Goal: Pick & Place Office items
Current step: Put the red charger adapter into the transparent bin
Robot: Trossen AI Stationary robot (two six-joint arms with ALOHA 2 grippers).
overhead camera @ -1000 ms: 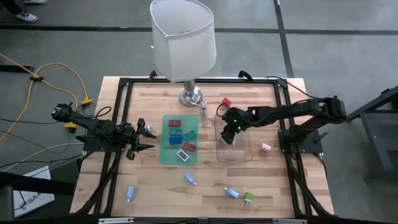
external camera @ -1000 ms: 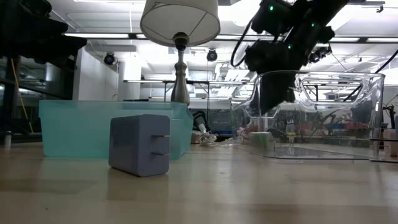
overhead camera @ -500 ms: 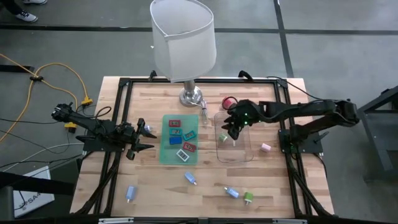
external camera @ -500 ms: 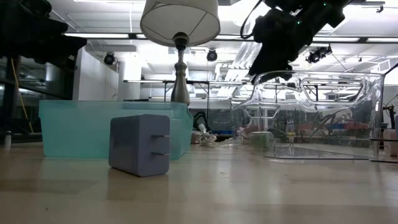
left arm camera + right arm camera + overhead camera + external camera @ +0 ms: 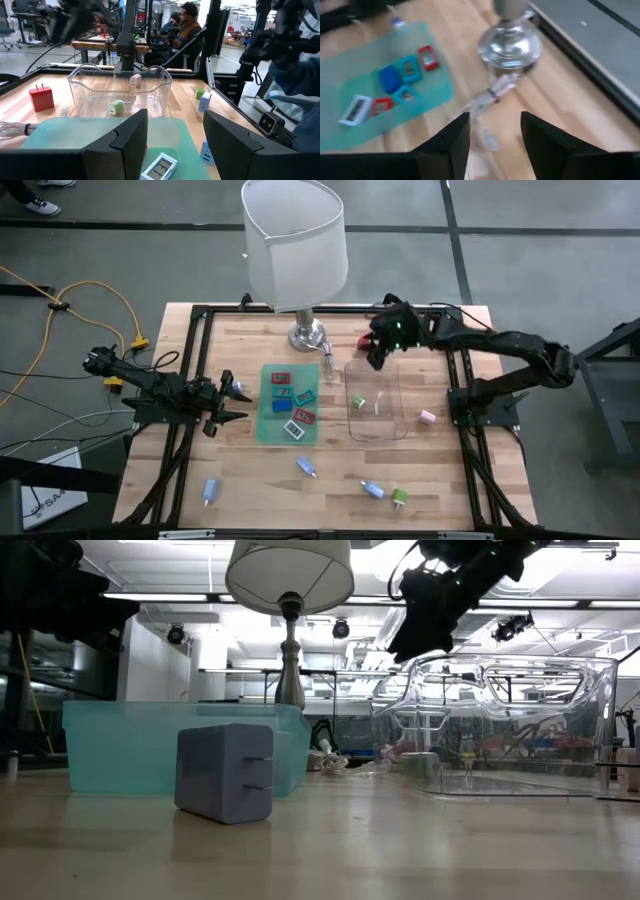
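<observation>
Target, as I read it, is the red piece (image 5: 362, 340), on the desk just off the tray (image 5: 400, 430) at its 12 o'clock rim, between that rim and the lamp base (image 5: 308, 335). Right gripper (image 5: 374, 356) hangs above and just beside it, fingers (image 5: 447, 145) spread with nothing between them. The wrist view shows the lamp base and cable (image 5: 328, 363) but not the red piece, so it isn't lined up. Suggest swinging toward 9 o'clock until the piece sits between the fingers, then dropping straight down. Come in from the side away from the lamp; the tray rim is close at 6 o'clock and the cable at 9, so either could get snagged. Grab across the piece's flat sides, lift clear of the rim, and release low in the tray beside the green piece (image 5: 357, 402). Left gripper (image 5: 232, 402) is parked at the mat's (image 5: 265, 425) 9 o'clock edge, fingers spread and empty. Other pieces are on the mat and along the desk's 6 o'clock side.
</observation>
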